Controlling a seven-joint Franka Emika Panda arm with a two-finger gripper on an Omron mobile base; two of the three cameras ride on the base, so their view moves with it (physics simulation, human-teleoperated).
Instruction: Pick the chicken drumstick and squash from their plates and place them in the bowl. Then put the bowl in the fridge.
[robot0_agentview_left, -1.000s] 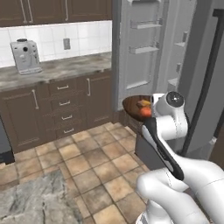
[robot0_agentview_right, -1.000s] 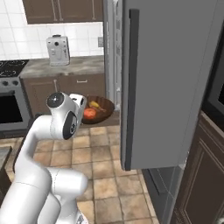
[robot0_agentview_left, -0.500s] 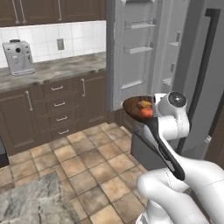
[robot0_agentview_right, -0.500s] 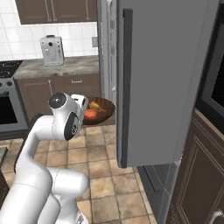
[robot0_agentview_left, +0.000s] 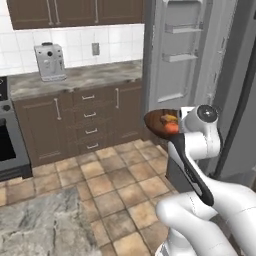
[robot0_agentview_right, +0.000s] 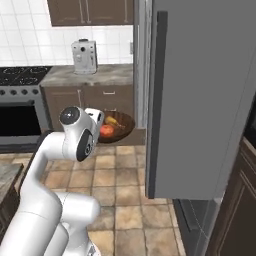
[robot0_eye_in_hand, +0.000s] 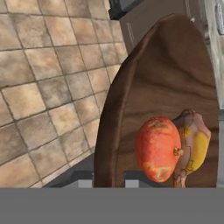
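The bowl (robot0_eye_in_hand: 153, 87) is held by its rim in the closed gripper (robot0_eye_in_hand: 109, 177), carried above the tiled floor (robot0_eye_in_hand: 48, 70) before the open fridge (robot0_agentview_left: 187, 60); inside it a red-orange squash (robot0_eye_in_hand: 158, 148) lies touching the drumstick (robot0_eye_in_hand: 194, 146) (both near the gripped edge).

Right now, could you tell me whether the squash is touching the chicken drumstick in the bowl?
Touching. In the hand view the red-orange squash lies pressed against the drumstick inside the wooden bowl, no gap between them.
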